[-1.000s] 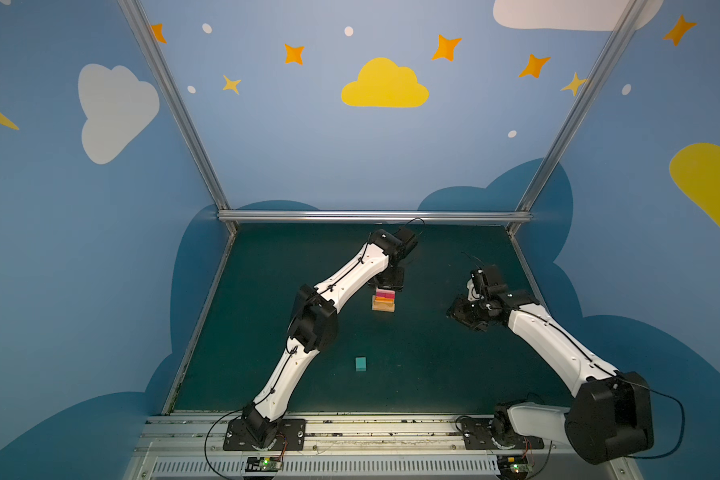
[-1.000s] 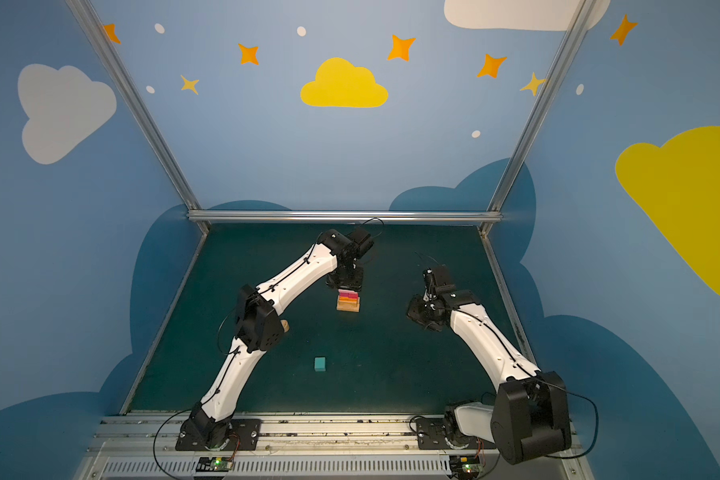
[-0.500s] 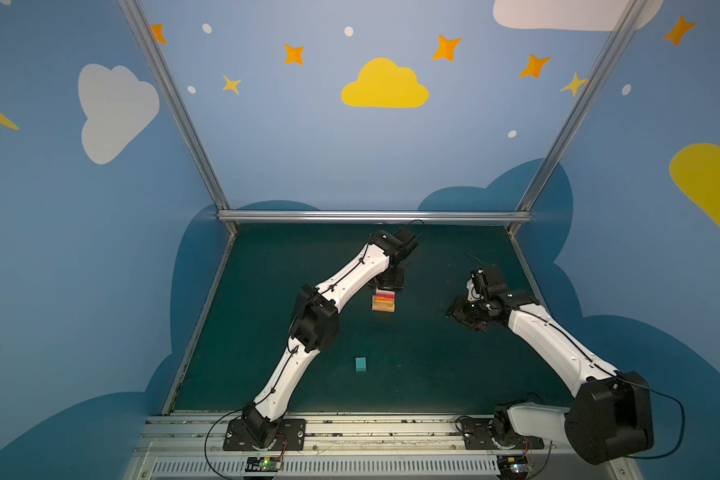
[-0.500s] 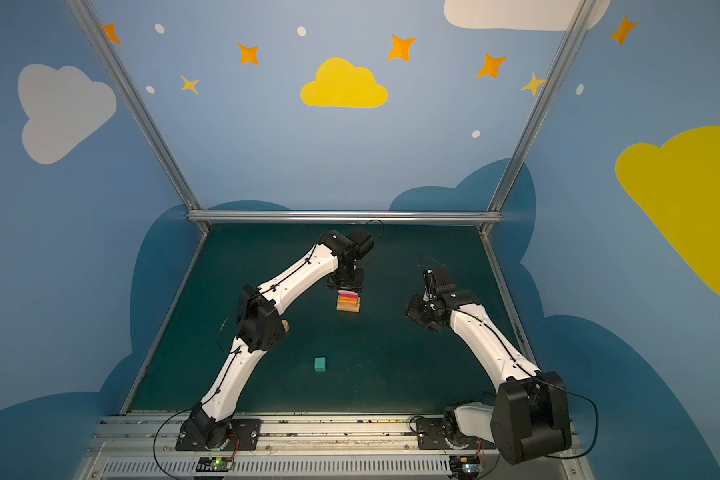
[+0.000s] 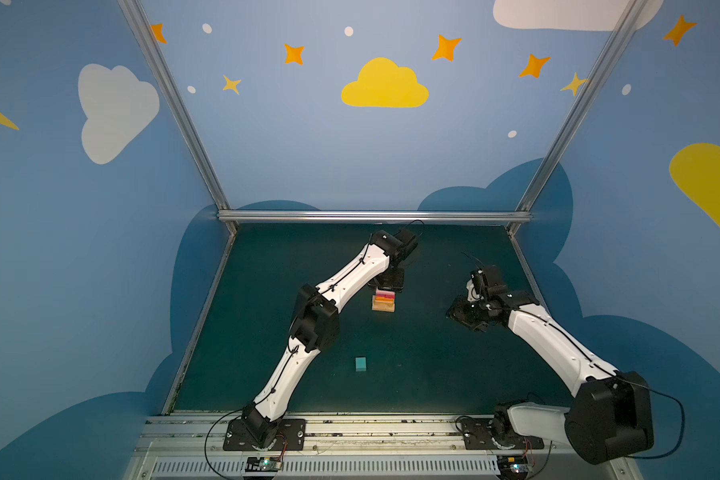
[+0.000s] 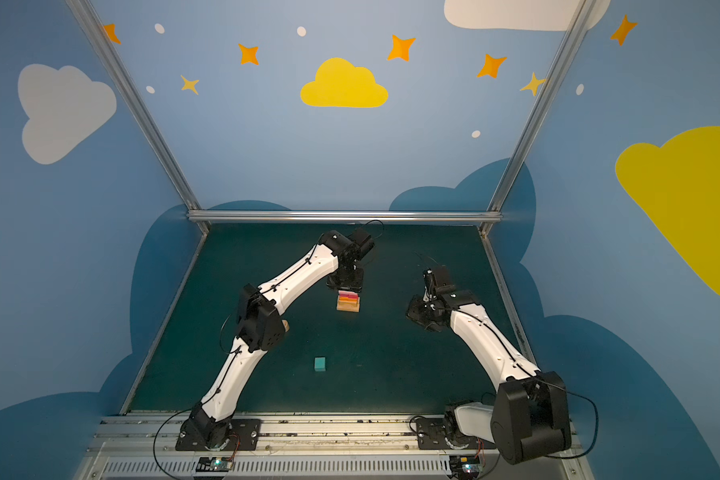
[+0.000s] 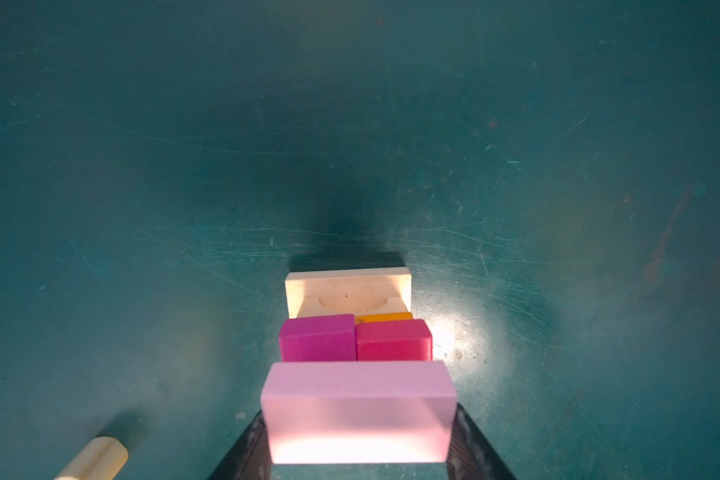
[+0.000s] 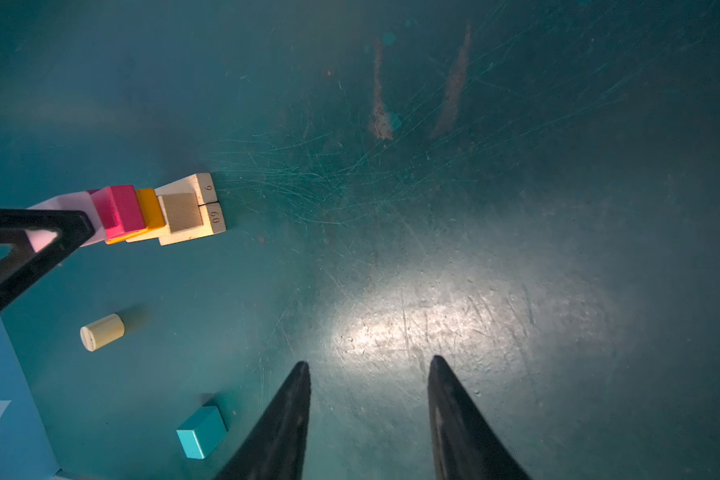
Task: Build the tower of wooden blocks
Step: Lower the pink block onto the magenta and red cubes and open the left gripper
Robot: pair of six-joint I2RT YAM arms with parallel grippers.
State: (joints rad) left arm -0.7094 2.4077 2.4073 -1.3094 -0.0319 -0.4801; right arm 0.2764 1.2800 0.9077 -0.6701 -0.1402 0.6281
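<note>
We see the left gripper [image 7: 358, 440] closed partway on the pink oblong [image 7: 358, 411], its two black fingers [image 7: 246, 449] pressed against the block's short ends; it holds the block directly over the tower [image 5: 383, 302], and we cannot tell whether the two touch; the tower stands on the tabletop [image 5: 433, 374] about mid-width, nearer the far edge than the front; in the right wrist view its base is two tan oblongs [image 8: 192, 187] side by side, then a third tan block [image 8: 181, 212], then the orange oblong [image 8: 152, 208]; on top sit the magenta cube [image 7: 316, 337] and the red cube [image 7: 393, 340], side by side; the teal cube [image 5: 361, 364] sits alone toward the front edge; the tan cylinder [image 8: 102, 332] stands on its end, on the left-edge side of the tower; the right gripper [image 8: 369, 360] hangs toward the right edge, well apart from the tower, jaws roughly half spread with nothing between them.
</note>
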